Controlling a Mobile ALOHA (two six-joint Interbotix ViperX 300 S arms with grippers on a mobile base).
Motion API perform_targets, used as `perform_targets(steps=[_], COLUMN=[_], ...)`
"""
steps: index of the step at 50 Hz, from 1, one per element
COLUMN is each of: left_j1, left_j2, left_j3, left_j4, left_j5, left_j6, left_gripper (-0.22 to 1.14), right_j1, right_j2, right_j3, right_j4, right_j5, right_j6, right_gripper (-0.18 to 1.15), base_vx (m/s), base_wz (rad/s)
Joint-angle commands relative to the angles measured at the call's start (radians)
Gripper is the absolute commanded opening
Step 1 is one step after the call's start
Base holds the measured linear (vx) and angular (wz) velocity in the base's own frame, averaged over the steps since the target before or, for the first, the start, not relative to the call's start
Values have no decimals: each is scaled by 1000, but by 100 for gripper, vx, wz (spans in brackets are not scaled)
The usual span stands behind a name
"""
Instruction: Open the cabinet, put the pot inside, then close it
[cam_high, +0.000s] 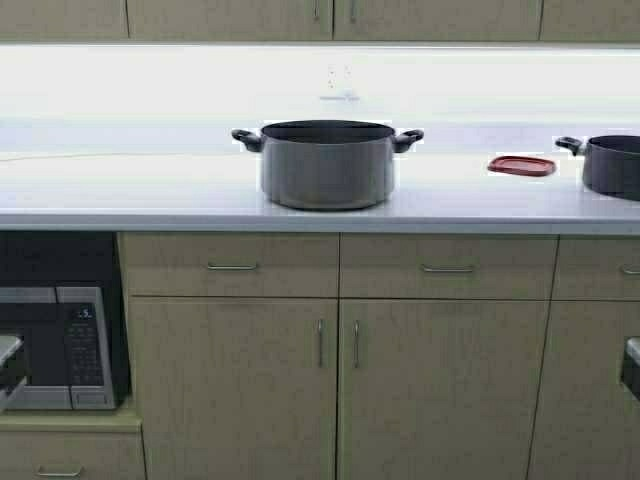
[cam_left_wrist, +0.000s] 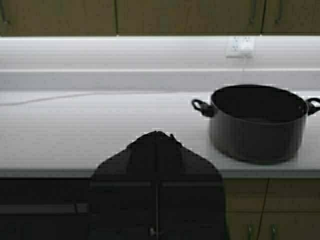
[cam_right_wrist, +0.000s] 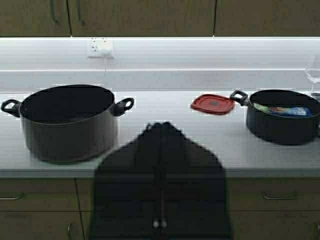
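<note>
The pot (cam_high: 326, 170), wide grey metal with two black loop handles and no lid, stands on the white counter (cam_high: 150, 190) at its middle. It also shows in the left wrist view (cam_left_wrist: 257, 130) and the right wrist view (cam_right_wrist: 67, 130). The cabinet (cam_high: 330, 18) hangs above; only the lower edges of its two shut tan doors and slim handles show. My left gripper (cam_left_wrist: 157, 132) is shut and empty, held low in front of the counter, left of the pot. My right gripper (cam_right_wrist: 161, 124) is shut and empty, low in front of the counter, right of the pot.
A smaller dark pot (cam_high: 612, 165) with something inside and a red lid (cam_high: 521, 166) lie on the counter's right. A microwave (cam_high: 60, 345) sits in a niche at lower left. Tan floor cabinets with drawers (cam_high: 340, 380) fill the front. A wall outlet (cam_high: 340, 80) is behind the pot.
</note>
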Motion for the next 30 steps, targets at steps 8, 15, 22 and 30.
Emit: perform_targets(steps=[8,15,22,30], left_j1=[-14,-20,-18,-18], left_j2=[63,64,64,64], left_j3=[8,2,14,14], left_j4=[5,8,17,21], left_j5=[-77,-77,-75,-75], left_j6=[-28,-35,-37,-26], left_gripper=[4,2,2,2], right_j1=[2,2,2,2], right_j2=[15,9,9,14], right_j3=[11,2,2,-3], right_j4=[-2,-2,-2,-2], right_j5=[-8,-8,-8,-8], right_j6=[-8,-9,-6,15], right_gripper=[7,6,6,6], base_vx=[5,8,14,17], base_wz=[3,4,-2,-1])
